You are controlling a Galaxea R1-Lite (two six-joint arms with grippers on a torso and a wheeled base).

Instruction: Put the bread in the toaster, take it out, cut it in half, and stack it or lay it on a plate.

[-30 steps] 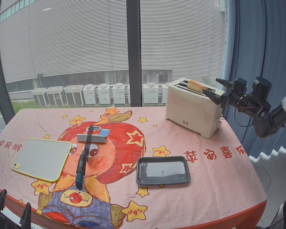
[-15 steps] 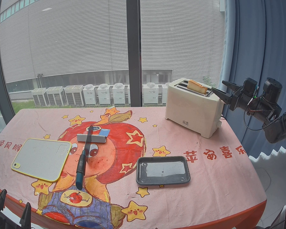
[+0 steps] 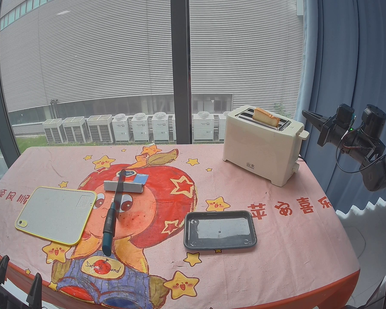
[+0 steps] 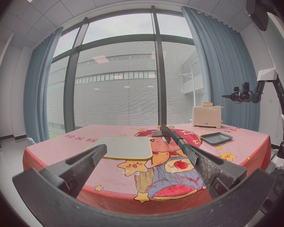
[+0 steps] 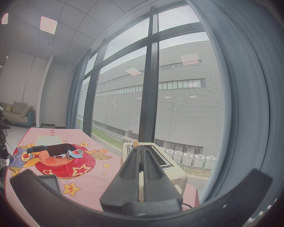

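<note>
The right gripper (image 3: 306,113) hangs off the table's right edge, its fingers pressed together on nothing, tips pointing toward the toaster (image 3: 261,151) at about the height of its top and apart from it. In the right wrist view the fingers (image 5: 132,164) leave only a thin slit between them. The slice of bread (image 3: 266,117) stands in a toaster slot with its upper part sticking out, near the fingertips but clear of them. Nearer the front of the patterned tablecloth (image 3: 287,237) lies a black tray (image 3: 221,229). Further left a knife (image 3: 111,217) leans on its small holder (image 3: 124,186), beside a yellow-rimmed cutting board (image 3: 55,213). The left gripper (image 4: 143,148) sits spread wide at the table's near left corner, well away from the bread.
</note>
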